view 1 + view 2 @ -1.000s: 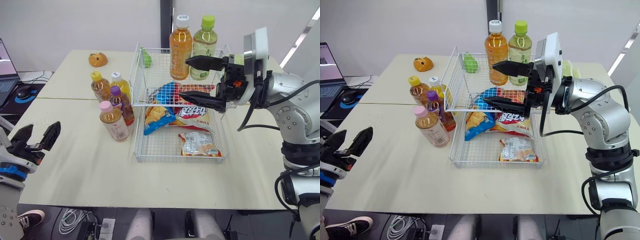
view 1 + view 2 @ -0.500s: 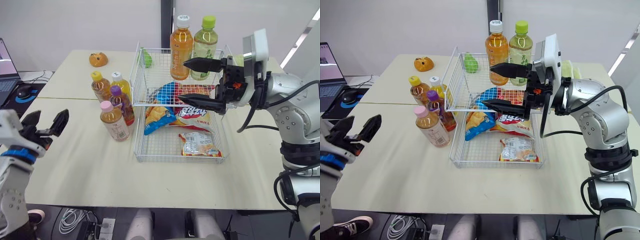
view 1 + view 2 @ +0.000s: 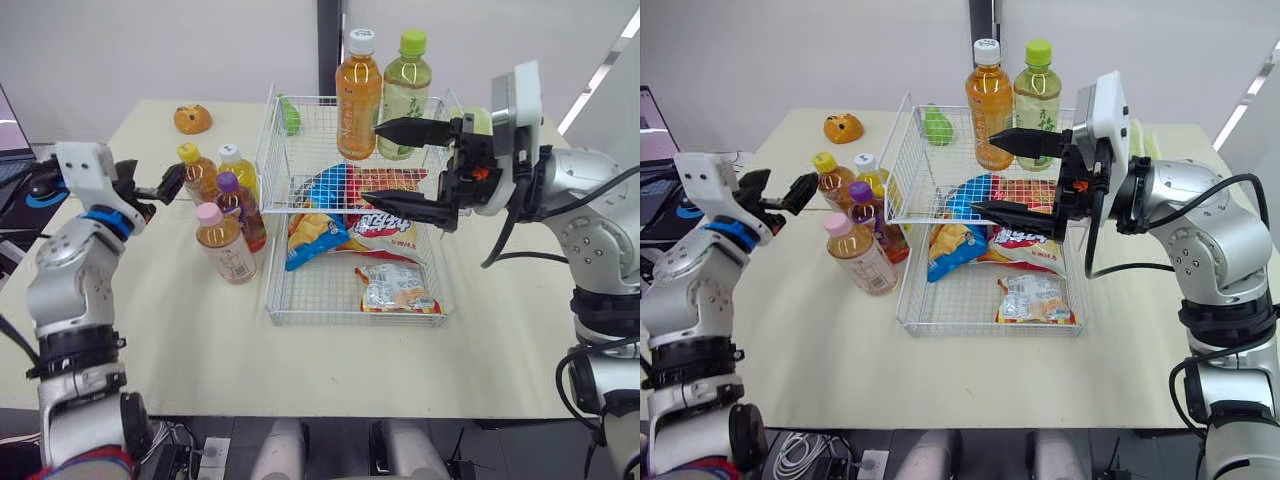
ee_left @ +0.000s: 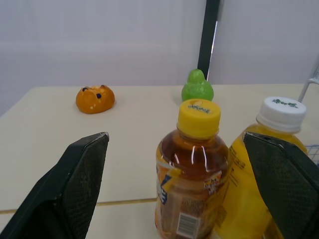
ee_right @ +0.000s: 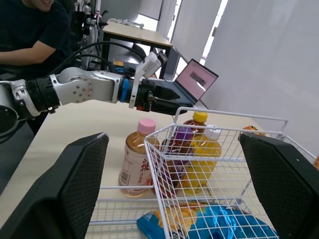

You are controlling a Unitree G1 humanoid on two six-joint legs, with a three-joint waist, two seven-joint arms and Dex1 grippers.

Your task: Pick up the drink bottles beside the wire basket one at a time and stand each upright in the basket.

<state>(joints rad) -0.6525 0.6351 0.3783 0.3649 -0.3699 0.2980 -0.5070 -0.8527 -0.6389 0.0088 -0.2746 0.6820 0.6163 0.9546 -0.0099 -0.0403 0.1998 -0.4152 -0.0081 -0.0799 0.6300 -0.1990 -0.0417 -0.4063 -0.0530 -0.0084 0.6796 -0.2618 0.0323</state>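
We see four plastic drink bottles standing on the beige table (image 3: 200, 340), just beside the white wire basket (image 3: 352, 314): a yellow-capped amber bottle (image 3: 197, 172), a white-capped yellow bottle (image 3: 238, 172), a purple-capped dark bottle (image 3: 244, 210) and a pink-capped pale bottle (image 3: 225, 245). Our left gripper (image 3: 150, 181) hangs wide open and empty near the yellow-capped one. Our right gripper (image 3: 372, 161) gapes empty above the basket's colourful snack bags (image 3: 385, 222).
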